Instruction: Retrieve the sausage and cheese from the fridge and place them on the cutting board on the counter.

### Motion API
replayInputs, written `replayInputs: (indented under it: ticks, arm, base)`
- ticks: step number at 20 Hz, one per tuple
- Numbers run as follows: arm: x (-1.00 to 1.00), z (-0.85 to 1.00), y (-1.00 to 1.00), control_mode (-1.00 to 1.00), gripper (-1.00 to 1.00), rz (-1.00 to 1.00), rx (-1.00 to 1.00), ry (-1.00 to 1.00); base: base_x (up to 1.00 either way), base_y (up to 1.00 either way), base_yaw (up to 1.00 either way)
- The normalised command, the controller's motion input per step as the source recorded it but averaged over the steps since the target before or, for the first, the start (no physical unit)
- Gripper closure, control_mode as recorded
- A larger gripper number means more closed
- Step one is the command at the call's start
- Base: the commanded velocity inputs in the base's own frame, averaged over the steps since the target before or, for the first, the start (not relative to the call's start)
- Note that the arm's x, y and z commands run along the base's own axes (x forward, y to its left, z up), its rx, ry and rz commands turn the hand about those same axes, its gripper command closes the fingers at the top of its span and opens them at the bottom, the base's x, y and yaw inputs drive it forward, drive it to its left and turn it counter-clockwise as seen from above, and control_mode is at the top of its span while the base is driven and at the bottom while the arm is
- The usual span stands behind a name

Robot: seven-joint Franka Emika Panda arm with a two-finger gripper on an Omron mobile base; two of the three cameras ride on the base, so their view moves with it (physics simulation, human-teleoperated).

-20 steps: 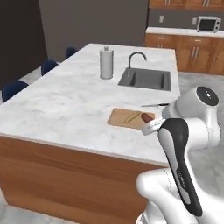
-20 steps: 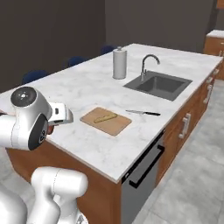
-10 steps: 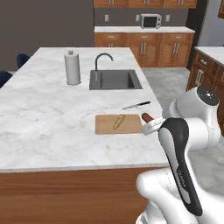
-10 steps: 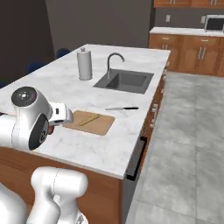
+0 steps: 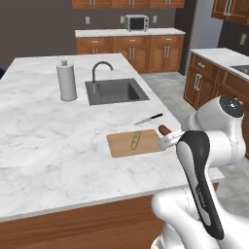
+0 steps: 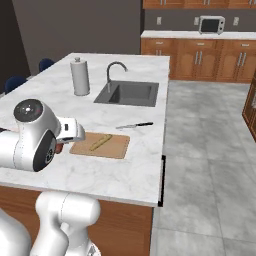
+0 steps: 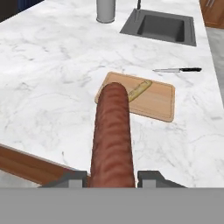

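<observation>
pinching the sausage (image 7: pixel 112 135) between its two fingers, the gripper (image 7: pixel 112 178) hangs above the near edge of the counter (image 7: pixel 52 70). the sausage is long, reddish brown, and points toward the cutting board (image 7: pixel 157 101). the board lies flat on the marbled top, and on it lies a small yellowish stick-shaped piece (image 7: pixel 138 89); what it is i cannot tell. just beyond the board a knife (image 7: pixel 177 69) with black handle lies on the counter. further back are the dark sink (image 5: pixel 116 90) with a curved faucet (image 5: pixel 99 70) and a paper towel roll (image 5: pixel 66 80) standing upright. a microwave (image 5: pixel 136 22) stands on the wall counter behind.
</observation>
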Motion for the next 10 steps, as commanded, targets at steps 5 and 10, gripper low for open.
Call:
replayInputs:
  ticks: [5,10]
  arm:
    - [0.0,0.0,0.0,1.0,1.0,0.0,0.0,0.0]
    - [0.0,0.0,0.0,1.0,1.0,0.0,0.0,0.0]
  base:
    - [0.41,0.32,-0.02]
    - [0.14,0.12,0.0]
